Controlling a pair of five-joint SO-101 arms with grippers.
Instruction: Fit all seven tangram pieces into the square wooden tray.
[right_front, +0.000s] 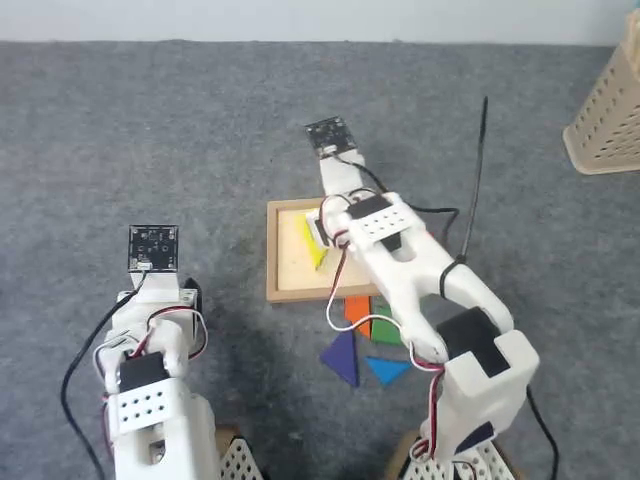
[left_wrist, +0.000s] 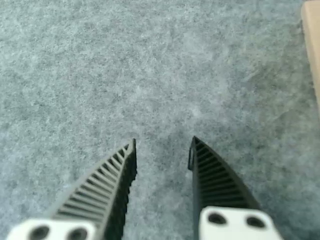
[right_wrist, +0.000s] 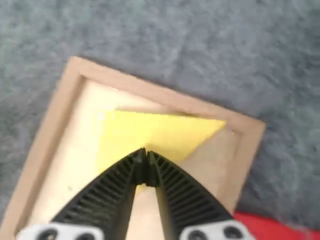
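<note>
The square wooden tray (right_front: 285, 290) lies at the middle of the grey carpet. A yellow triangle (right_wrist: 150, 132) sits tilted in the tray's corner, and it shows as a yellow sliver (right_front: 315, 245) in the high view. My right gripper (right_wrist: 146, 152) is shut just above the yellow triangle in the tray. Outside the tray's near edge lie an orange piece (right_front: 357, 312), a green piece (right_front: 386, 336), a purple triangle (right_front: 342, 358) and a blue triangle (right_front: 388, 370). A red piece (right_wrist: 280, 227) lies just outside the tray's near edge. My left gripper (left_wrist: 162, 145) is open over bare carpet, left of the tray rim (left_wrist: 312, 50).
A perforated beige container (right_front: 608, 110) stands at the far right edge. A thin black cable (right_front: 478, 170) rises behind the right arm. Open carpet spreads to the left of and behind the tray.
</note>
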